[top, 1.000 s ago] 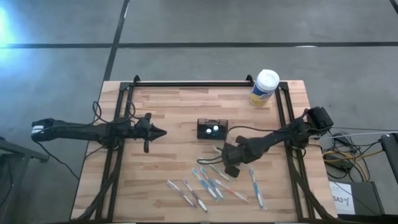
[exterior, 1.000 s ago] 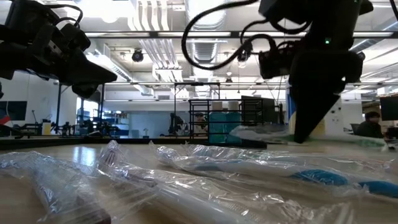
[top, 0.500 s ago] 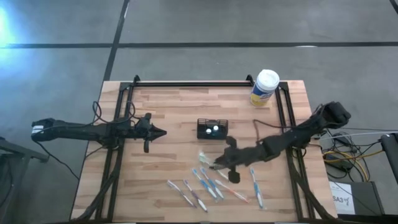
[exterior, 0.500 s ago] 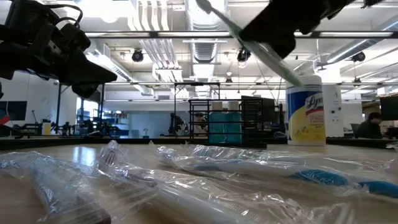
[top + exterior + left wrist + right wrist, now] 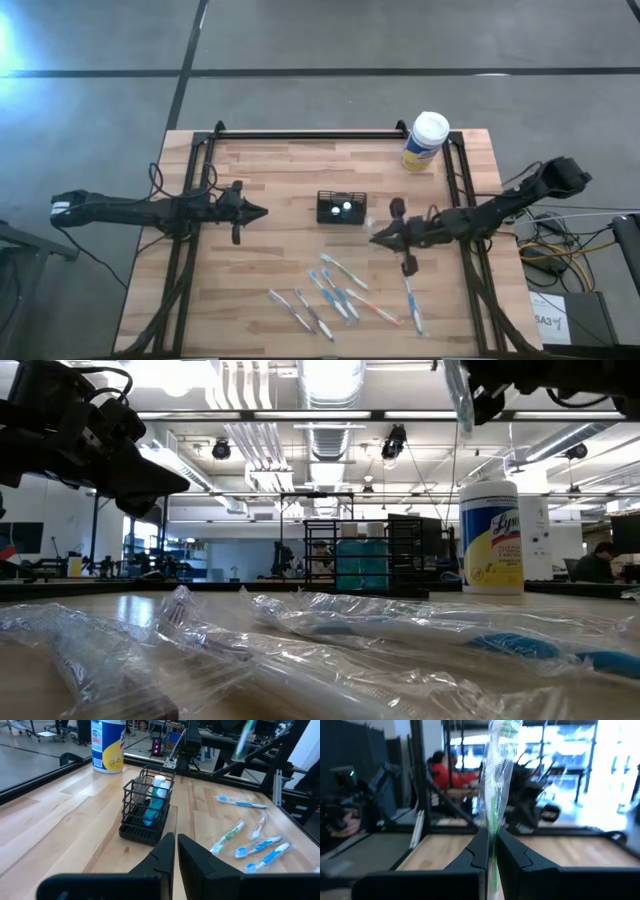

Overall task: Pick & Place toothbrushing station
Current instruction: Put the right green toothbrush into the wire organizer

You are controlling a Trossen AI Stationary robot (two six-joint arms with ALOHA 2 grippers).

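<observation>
So from my seat, the toothbrushing station (image 5: pixel 342 208) sits upright about mid-table on the wooden table (image 5: pixel 270 180), and I'm placing everything off that. It's got two teal bottles with white caps (image 5: pixel 156 795) standing in it. My right gripper (image 5: pixel 376 236) is just beside the caddy, off its right corner, up in the air, fingers clamped on a plastic-wrapped green toothbrush (image 5: pixel 497 775) that sticks up past them; the wrapper also shows hanging in the low view (image 5: pixel 458 400). Left gripper (image 5: pixel 262 212) hangs well to the caddy's left, pointing at it, fingers closed together with nothing between them. Loose wrapped toothbrushes (image 5: pixel 335 295) lie scattered on the near side of the caddy. Yellow wipes canister (image 5: pixel 425 142) stands beyond it, by the far right corner.
</observation>
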